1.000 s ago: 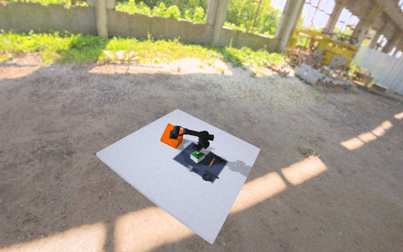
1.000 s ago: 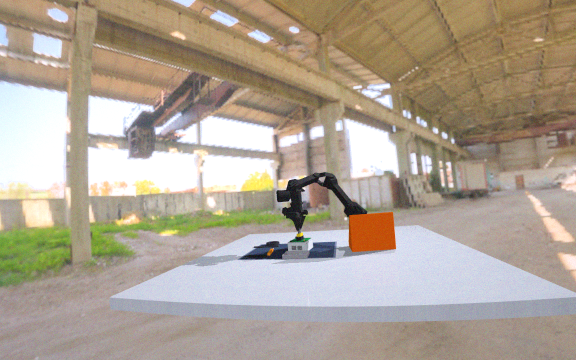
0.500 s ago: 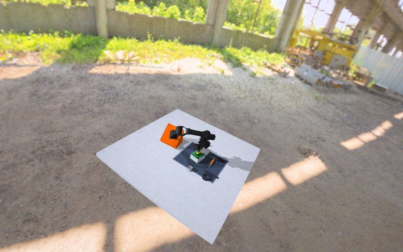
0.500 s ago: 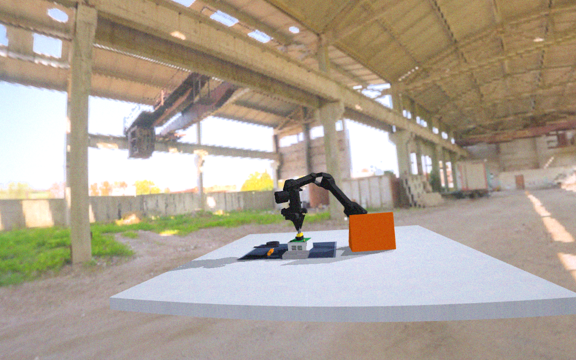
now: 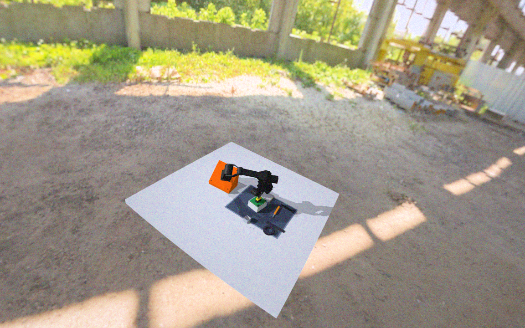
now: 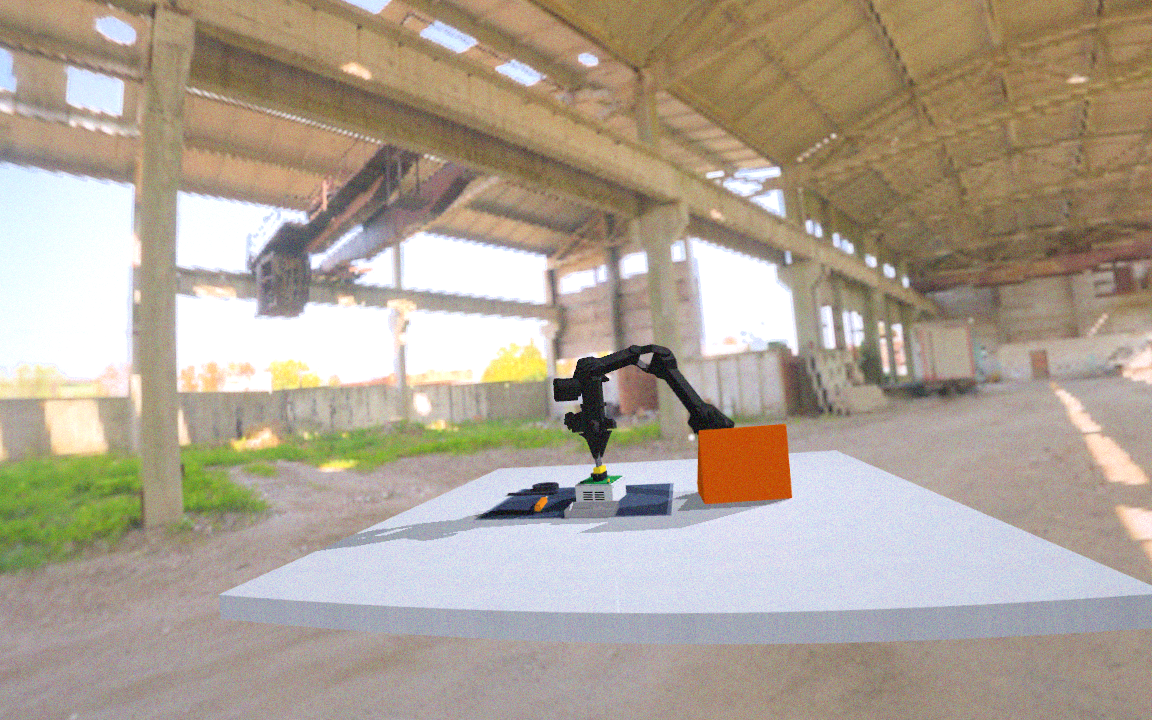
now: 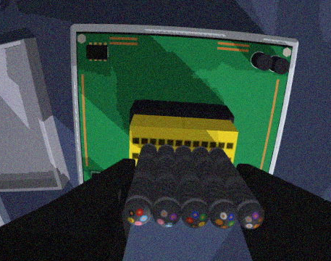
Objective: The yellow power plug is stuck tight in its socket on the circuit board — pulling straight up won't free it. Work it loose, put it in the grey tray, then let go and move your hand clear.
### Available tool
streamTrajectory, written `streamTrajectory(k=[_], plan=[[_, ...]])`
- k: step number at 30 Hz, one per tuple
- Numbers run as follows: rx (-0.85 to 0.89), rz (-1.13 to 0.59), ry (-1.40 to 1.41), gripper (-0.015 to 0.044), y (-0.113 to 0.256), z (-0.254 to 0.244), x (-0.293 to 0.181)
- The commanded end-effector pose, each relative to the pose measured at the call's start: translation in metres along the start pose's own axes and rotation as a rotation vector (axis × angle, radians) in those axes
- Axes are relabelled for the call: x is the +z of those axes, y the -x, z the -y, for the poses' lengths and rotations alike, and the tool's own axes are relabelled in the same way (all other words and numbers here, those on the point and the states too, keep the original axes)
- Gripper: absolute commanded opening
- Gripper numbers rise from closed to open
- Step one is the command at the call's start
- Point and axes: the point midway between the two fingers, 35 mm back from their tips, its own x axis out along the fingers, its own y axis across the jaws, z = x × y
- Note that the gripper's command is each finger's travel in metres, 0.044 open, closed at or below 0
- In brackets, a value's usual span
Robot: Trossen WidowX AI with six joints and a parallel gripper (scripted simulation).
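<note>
Yellow plug (image 5: 258,198) (image 6: 599,470) (image 7: 183,125) sat in the black socket (image 7: 183,108) on the green board (image 5: 253,202) (image 7: 172,72). Jaws were either side of the cables, above the plug. Likely light, rigid housing, a bit slick; bundled cables (image 7: 190,181) probably flexible. Best hold: housing flanks, low, not cables. Wrist view gave pin openings and cable ends; exterior gave the near-vertical approach, top the orange screwdriver (image 5: 276,210) (image 6: 541,504), outside wrist view.
</note>
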Motion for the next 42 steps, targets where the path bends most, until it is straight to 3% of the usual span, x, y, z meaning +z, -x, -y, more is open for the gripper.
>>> streamTrajectory(k=[1,9,22,35,42], plan=[[-0.088,0.025,0.019,0.0000,0.014,-0.008,-0.001],[-0.190,0.025,0.017,0.0000,0.015,-0.016,-0.001],[0.078,0.022,0.021,0.0000,0.021,0.006,-0.001],[-0.192,0.025,0.017,0.0000,0.022,-0.017,-0.002],[-0.109,0.024,0.019,0.0000,0.024,-0.010,-0.001]])
